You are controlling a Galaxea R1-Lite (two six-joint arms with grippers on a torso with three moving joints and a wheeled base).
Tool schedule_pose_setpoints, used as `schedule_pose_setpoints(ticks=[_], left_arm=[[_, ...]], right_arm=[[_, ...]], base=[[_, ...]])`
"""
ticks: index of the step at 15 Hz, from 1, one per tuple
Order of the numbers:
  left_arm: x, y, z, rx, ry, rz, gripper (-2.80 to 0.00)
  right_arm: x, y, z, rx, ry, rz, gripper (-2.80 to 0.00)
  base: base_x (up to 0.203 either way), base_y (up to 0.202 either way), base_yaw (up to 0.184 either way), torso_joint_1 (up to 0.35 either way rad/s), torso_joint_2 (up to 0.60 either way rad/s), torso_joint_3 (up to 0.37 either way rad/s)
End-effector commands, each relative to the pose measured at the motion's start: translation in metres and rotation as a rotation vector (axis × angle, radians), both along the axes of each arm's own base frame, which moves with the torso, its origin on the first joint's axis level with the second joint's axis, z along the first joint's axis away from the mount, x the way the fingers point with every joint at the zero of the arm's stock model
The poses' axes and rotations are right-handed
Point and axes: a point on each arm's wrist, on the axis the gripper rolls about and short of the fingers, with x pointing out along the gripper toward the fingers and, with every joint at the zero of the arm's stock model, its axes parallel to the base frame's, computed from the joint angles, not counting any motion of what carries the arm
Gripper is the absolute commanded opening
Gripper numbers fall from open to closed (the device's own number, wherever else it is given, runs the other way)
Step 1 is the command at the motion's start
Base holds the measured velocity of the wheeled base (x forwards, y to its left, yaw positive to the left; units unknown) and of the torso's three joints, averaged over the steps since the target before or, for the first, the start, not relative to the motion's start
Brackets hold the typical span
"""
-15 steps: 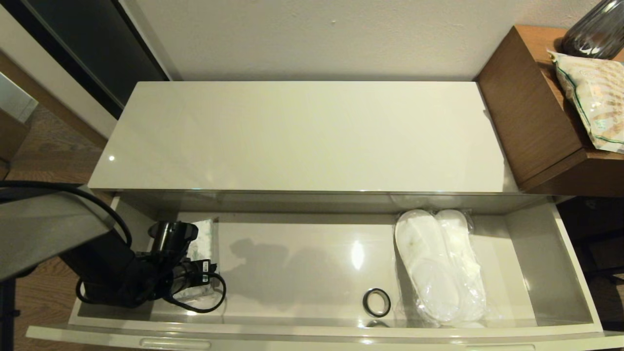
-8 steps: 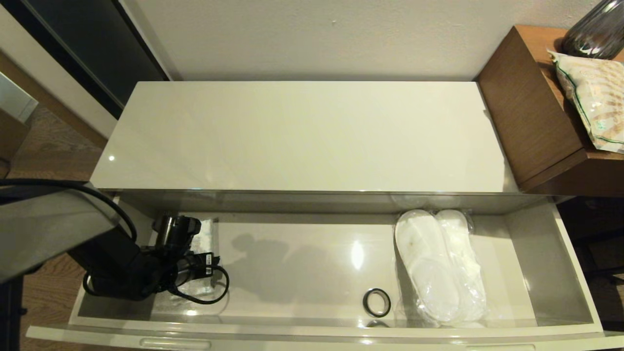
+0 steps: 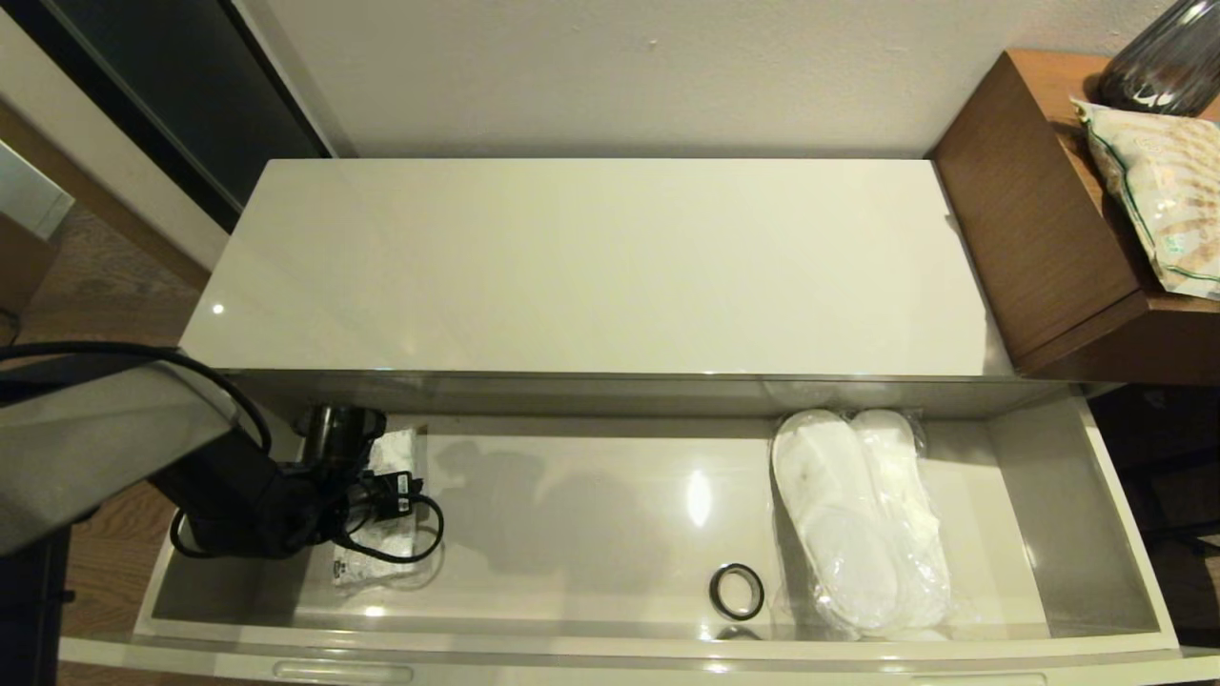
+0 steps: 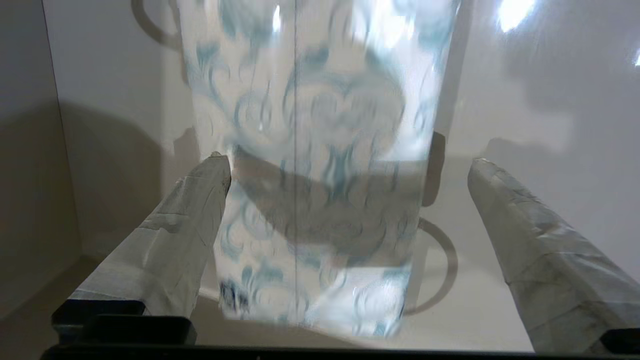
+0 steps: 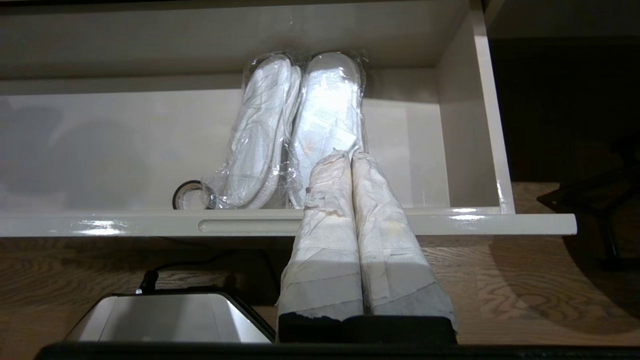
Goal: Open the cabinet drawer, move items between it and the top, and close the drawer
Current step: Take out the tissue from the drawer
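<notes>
The cabinet drawer (image 3: pixel 667 654) stands pulled out below the glossy cream top (image 3: pixel 591 267), which is bare. At the drawer's left end lies the small white pack with blue-green print (image 3: pixel 374 557). My left arm (image 3: pixel 286 495) reaches down over its far part. In the left wrist view my left gripper (image 4: pixel 350 161) is open, its fingers (image 4: pixel 190 225) straddling the pack (image 4: pixel 320 150) without touching it. The wrapped white slippers (image 3: pixel 858 514) lie at the drawer's right end. My right gripper (image 5: pixel 350 156) is shut and empty, low in front of the drawer rim (image 5: pixel 100 223), facing the slippers (image 5: pixel 300 120).
A small black ring (image 3: pixel 736 591) lies on the drawer floor just left of the slippers. A brown wooden box (image 3: pixel 1039 219) stands right of the cabinet, carrying a beige snack bag (image 3: pixel 1158 191) and a dark glass vase (image 3: pixel 1163 57). Wooden floor surrounds the cabinet.
My left arm has shifted toward the back left corner of the drawer, so more of the pack's near end now shows. Slippers, ring and drawer have not moved.
</notes>
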Motion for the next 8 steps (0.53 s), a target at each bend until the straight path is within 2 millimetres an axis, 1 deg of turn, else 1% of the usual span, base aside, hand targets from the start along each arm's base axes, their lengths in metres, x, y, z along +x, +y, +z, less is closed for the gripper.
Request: schedule_pose_setpoints(ticks=[1,6,8], left_arm=[[0.009,0.004,-0.001,0.000,-0.013,0.015,0.00],[0.015,0.013,-0.020,0.006,0.012,0.039,0.00],[0.018,0.019,-0.022,0.009,0.012,0.054,0.00]], right_arm=[[0.000,0.000,0.000,0.000,0.000,0.000,-2.80],[0.000,0.000,0.000,0.000,0.000,0.000,-2.80],[0.000,0.000,0.000,0.000,0.000,0.000,-2.80]], base=[[0.000,0.000,0.000,0.000,0.00,0.000],[0.000,0.000,0.000,0.000,0.00,0.000],[0.000,0.000,0.000,0.000,0.00,0.000]])
